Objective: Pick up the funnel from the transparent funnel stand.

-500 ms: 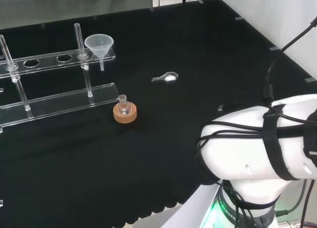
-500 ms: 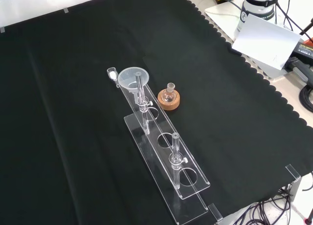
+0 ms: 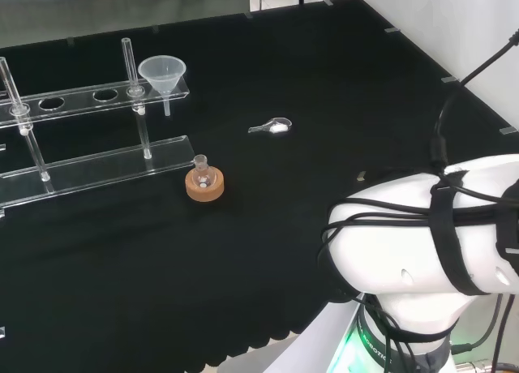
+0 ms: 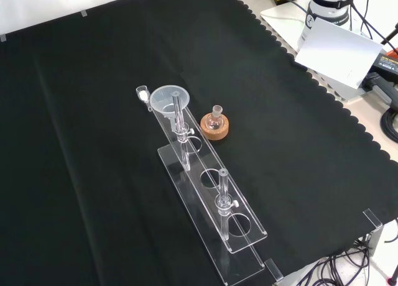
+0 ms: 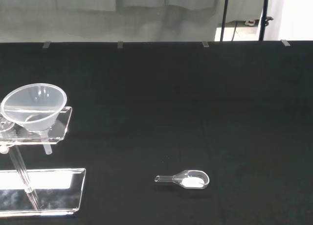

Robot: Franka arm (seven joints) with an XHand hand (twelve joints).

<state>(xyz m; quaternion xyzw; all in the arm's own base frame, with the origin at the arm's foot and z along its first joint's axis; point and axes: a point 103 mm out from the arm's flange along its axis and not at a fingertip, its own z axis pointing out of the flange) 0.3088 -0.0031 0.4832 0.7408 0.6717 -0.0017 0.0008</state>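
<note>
Funnel [image 3: 163, 72], upper left of the head view, sat untouched in the end hole of its stand [image 3: 93, 96]; pickup not begun; what the hand does cannot be told.

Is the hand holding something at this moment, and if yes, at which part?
It cannot be told what the hand does. The funnel itself sits untouched in the end hole of the transparent stand, so it is not held.
</note>
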